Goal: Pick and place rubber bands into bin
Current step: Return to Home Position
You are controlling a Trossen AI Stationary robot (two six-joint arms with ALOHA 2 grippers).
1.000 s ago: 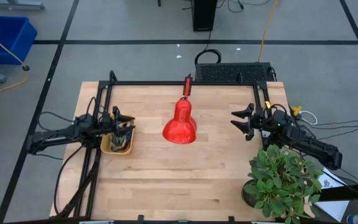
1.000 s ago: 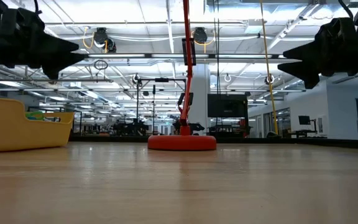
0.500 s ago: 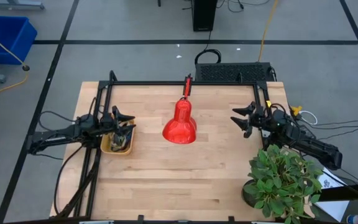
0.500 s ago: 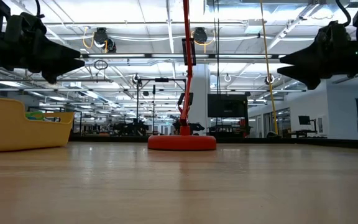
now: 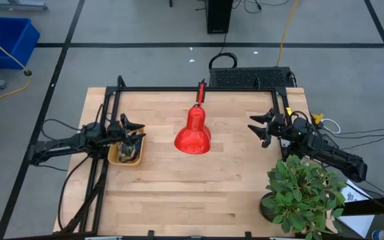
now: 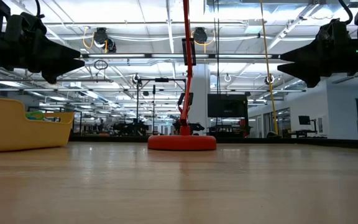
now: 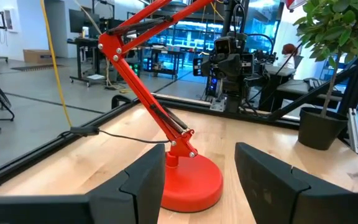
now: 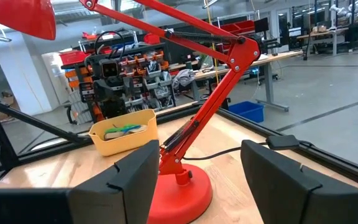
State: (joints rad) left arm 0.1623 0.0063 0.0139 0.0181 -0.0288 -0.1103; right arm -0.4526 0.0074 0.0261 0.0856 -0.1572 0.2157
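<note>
Left hand (image 5: 139, 131) hangs above the small yellow-orange plastic bin (image 5: 117, 159), fingers apart. Green and dark rubber bands (image 8: 122, 130) lie inside. Right hand (image 5: 255, 131) hangs over the wooden bench (image 5: 199, 187), fingers apart.

Over the last second, my dark two-finger left gripper (image 5: 139, 131) has dipped. In the low view its tip sits lower but reaches no further toward the table's middle. My dark two-finger right gripper (image 5: 254, 130) has shifted slightly toward the table's far edge. In the low view it has barely moved in the last half second.
</note>
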